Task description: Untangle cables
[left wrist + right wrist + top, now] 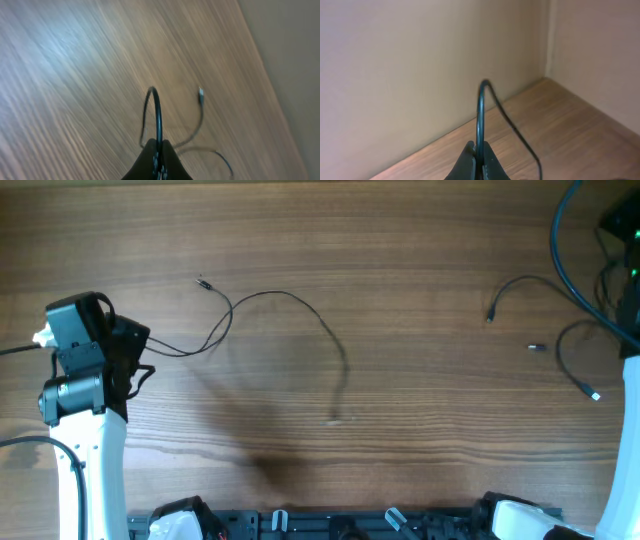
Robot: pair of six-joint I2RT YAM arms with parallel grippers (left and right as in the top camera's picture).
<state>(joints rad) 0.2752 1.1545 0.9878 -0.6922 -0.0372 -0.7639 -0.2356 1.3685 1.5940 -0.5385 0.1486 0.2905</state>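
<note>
Two cords, well apart on the wooden tabletop (pixel 400 240). A thin black looped cord (pixel 290 297) trails at left, pinched tight in the left fingers (pixel 147 159). A second thin black cord (pixel 503 288) sits far right, clamped by the right fingers (pixel 465 161). Separation looks nearly done. Next move: lower, release, lay each one straight.

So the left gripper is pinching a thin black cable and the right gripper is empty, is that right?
Not quite. The right gripper is not empty: the right wrist view shows it shut on a thin black cable too. The left gripper does pinch the left cable.
</note>
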